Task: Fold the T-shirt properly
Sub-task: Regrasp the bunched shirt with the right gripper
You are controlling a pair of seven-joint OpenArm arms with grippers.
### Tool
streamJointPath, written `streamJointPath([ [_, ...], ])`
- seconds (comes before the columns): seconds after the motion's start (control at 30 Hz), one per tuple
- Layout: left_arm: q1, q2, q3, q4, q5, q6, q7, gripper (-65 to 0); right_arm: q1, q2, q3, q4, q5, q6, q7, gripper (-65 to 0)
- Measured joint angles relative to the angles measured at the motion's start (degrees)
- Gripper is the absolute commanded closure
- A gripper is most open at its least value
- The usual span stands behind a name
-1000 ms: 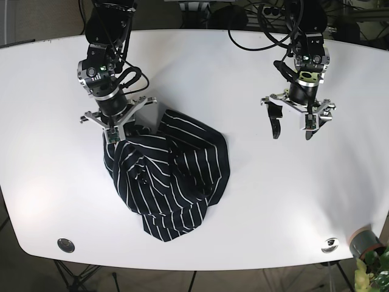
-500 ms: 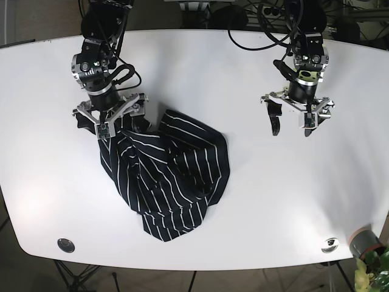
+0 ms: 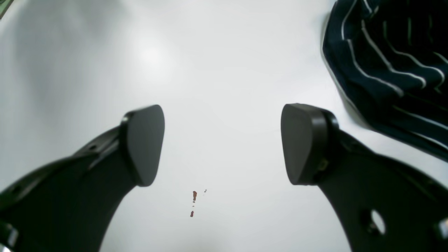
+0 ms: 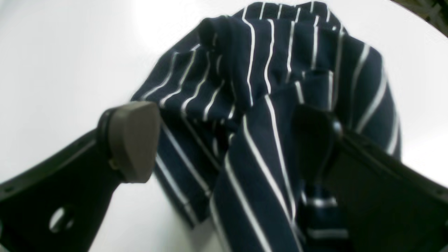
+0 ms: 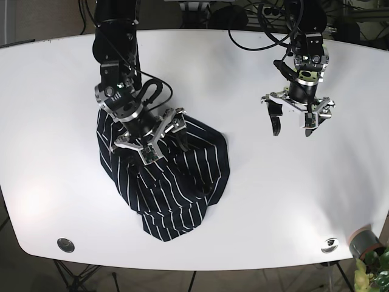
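On the white table (image 5: pixel 255 201) the shirt (image 5: pixel 176 182) is lying bunched at centre-left, and we are hovering our right gripper (image 5: pixel 155 141) open over it to find an edge, while our left gripper (image 5: pixel 292 123) is waiting open at upper right.

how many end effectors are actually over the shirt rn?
1. The right end effector hangs open over the striped T-shirt. The left end effector is open above bare table, beside the shirt.
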Motion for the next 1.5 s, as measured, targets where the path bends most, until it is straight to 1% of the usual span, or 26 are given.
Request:
streamJointPath([
  [0.1, 0.0, 0.0, 0.0, 0.0, 0.0, 0.0, 0.2, -49.0, 4.1, 1.2, -2.8, -5.9, 0.2, -0.09, 0.3, -56.8],
  [0.17, 0.0, 0.0, 0.0, 0.0, 0.0, 0.0, 0.2, -49.0, 6.2, 1.4, -4.4, -9.4, 0.2, -0.11, 0.5, -56.8],
  [0.27, 0.0, 0.0, 0.0, 0.0, 0.0, 0.0, 0.2, -49.0, 9.2, 1.3, -5.6, -13.9, -1.2, 0.39, 0.5, -56.8],
  [0.4, 0.2, 0.0, 0.0, 0.0, 0.0, 0.0, 0.2, -49.0, 13.1, 1.3, -8.6, -18.7, -8.4, -0.07, 1.4, -56.8],
  [0.5, 0.3, 0.0, 0.0, 0.0, 0.0, 0.0, 0.2, -49.0, 15.0, 1.1, -10.1, -21.6, -11.7, -0.02, 5.7, -56.8],
  [0.53, 0.3, 0.0, 0.1, 0.0, 0.0, 0.0, 0.2, -49.0, 15.6, 0.8, -10.1, -23.1, -12.5, 0.37, 6.5, -56.8],
  [0.6, 0.3, 0.0, 0.1, -0.1, 0.0, 0.0, 0.2, -49.0, 16.7, 0.6, -10.1, -25.8, -14.0, 0.35, 7.6, -56.8],
  [0.73, 0.3, 0.0, 0.1, -0.1, 0.0, 0.0, 0.2, -49.0, 18.8, 0.9, -9.7, -30.5, -14.5, 0.31, 9.1, -56.6],
  [0.8, 0.3, 0.0, 0.1, -0.1, 0.0, 0.0, 0.2, -49.0, 19.4, 0.9, -7.6, -32.0, -14.2, -0.68, 10.1, -56.6],
  [0.87, 0.3, 0.1, 0.1, -0.1, 0.0, 0.0, 0.2, -49.0, 20.2, 0.9, -5.1, -33.8, -14.6, -2.27, 11.3, -56.6],
  [0.93, 0.3, 0.1, 0.1, -0.1, 0.0, 0.0, 0.2, -49.0, 20.9, 1.2, -3.9, -35.3, -14.6, -2.27, 12.7, -56.6],
  [1.0, 0.3, 0.0, 0.1, -0.1, 0.0, 0.0, 0.2, -49.0, 21.4, 1.5, -3.8, -36.6, -14.8, -2.51, 13.6, -56.4],
  [1.07, 0.3, 0.0, 0.1, -0.1, 0.0, 0.0, 0.2, -49.0, 21.6, 1.5, -4.0, -37.9, -14.6, -2.4, 14.4, -53.3],
  [1.1, 0.3, 0.0, 0.1, -0.1, 0.0, 0.0, 0.2, -49.0, 21.6, 1.6, -4.0, -38.3, -14.6, -2.23, 14.6, -49.9],
  [1.13, 0.3, 0.0, 0.2, -0.1, 0.0, 0.0, 0.2, -49.0, 21.6, 1.6, -4.1, -38.8, -14.5, -2.01, 14.8, -44.9],
  [1.2, 0.3, 0.0, 0.2, -0.1, 0.0, 0.0, 0.2, -49.0, 21.3, 1.8, -4.2, -38.9, -14.6, -1.86, 14.8, -38.0],
  [1.23, 0.3, 0.0, 0.2, -0.1, 0.0, 0.0, 0.2, -49.0, 21.3, 1.8, -4.2, -38.9, -14.6, -1.86, 14.8, -32.0],
  [1.3, 0.3, 0.0, 0.2, -0.1, 0.0, 0.0, 0.2, -49.0, 21.4, 1.8, -4.2, -38.9, -14.6, -1.99, 15.1, -24.1],
  [1.33, 0.3, 0.0, 0.2, -0.1, 0.0, 0.0, 0.2, -49.0, 21.3, 1.9, -4.2, -38.8, -14.5, -2.05, 15.2, -18.5],
  [1.47, 0.3, 0.0, 0.2, -0.1, 0.0, 0.0, 0.2, -49.0, 20.4, 2.1, -4.0, -38.1, -14.6, -2.25, 15.1, -2.9],
  [1.5, 0.3, 0.0, 0.2, -0.1, 0.0, 0.0, 0.2, -49.0, 20.1, 2.2, -4.0, -37.6, -14.6, -2.23, 14.9, -1.9],
])
